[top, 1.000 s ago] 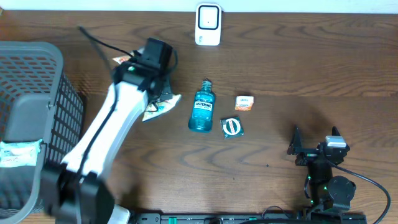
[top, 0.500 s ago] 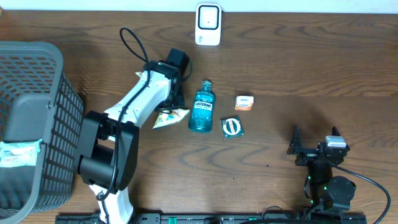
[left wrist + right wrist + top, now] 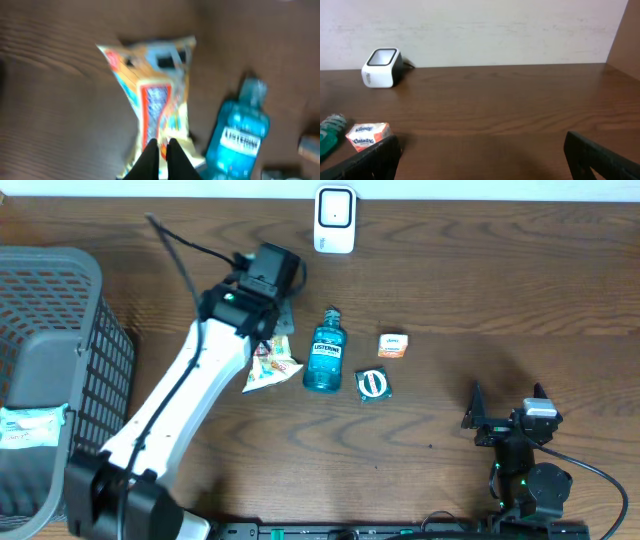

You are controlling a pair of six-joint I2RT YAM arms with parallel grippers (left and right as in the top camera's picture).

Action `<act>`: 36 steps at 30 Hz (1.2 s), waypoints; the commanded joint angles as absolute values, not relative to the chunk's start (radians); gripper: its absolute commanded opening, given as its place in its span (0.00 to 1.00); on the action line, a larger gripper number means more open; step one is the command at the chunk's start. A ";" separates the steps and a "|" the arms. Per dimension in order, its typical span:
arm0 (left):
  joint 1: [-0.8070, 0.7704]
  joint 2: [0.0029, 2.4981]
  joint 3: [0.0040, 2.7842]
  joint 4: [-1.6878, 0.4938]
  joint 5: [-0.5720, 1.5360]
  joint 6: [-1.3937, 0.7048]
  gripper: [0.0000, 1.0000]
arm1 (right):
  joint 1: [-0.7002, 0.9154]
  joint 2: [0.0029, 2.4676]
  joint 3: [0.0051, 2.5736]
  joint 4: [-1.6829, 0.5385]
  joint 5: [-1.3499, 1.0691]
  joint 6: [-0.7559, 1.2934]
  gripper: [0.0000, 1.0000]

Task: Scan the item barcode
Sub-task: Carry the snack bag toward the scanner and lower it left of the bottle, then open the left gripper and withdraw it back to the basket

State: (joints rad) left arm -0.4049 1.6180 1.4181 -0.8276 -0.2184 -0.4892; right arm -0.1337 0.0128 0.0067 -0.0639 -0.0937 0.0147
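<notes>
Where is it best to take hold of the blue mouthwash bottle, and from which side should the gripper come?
Probably from above, jaws across the mouthwash bottle just below its cap. It lies flat, label up, so both long sides are open there; lower down the snack packet and a small square pack crowd it.

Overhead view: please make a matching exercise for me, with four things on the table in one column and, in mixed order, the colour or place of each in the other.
Things:
1. scanner
2. bottle
3. basket
4. snack packet

Colour or place:
A. blue, lying flat
B. at the left gripper
C. white, at the far edge
D. grey, at the left side

Pairs: 1-C, 2-A, 3-D, 4-B.
</notes>
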 commanded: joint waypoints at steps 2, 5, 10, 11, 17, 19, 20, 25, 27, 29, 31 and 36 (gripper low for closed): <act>-0.351 1.665 1.406 -0.803 -0.300 -0.595 0.08 | -0.137 0.009 0.006 -0.068 -0.096 0.022 0.99; -0.325 1.718 1.391 -0.783 -0.295 -0.648 0.07 | -0.137 0.009 0.006 -0.068 -0.096 0.022 0.99; -0.316 1.833 1.391 -0.734 -0.204 -0.650 0.07 | -0.137 0.009 0.006 -0.068 -0.096 0.022 0.99; -0.316 1.862 1.391 -0.720 -0.183 -0.650 0.07 | -0.137 0.009 0.006 -0.068 -0.096 0.022 0.99; -0.316 2.001 1.390 -0.696 -0.119 -0.713 0.07 | -0.137 0.009 0.006 -0.068 -0.096 0.022 0.99; -0.316 2.050 1.389 -0.698 -0.115 -0.747 0.07 | -0.137 0.009 0.006 -0.068 -0.096 0.022 0.99; -0.316 2.071 1.388 -0.701 -0.113 -0.761 0.08 | -0.137 0.009 0.006 -0.068 -0.096 0.022 0.99; -0.323 2.106 1.389 -0.738 -0.078 -0.776 0.29 | -0.137 0.009 0.006 -0.068 -0.096 0.022 0.99; -0.324 2.082 1.394 -0.756 -0.079 -0.768 0.49 | -0.137 0.009 0.006 -0.068 -0.096 0.022 0.99; -0.324 2.035 1.405 -0.780 -0.080 -0.752 0.65 | -0.137 0.009 0.006 -0.068 -0.096 0.022 0.99; -0.324 1.962 1.419 -0.810 -0.102 -0.752 0.75 | -0.137 0.009 0.006 -0.068 -0.096 0.022 0.99; -0.324 1.695 1.462 -0.832 -0.189 -0.714 0.98 | -0.137 0.009 0.006 -0.068 -0.096 0.022 0.99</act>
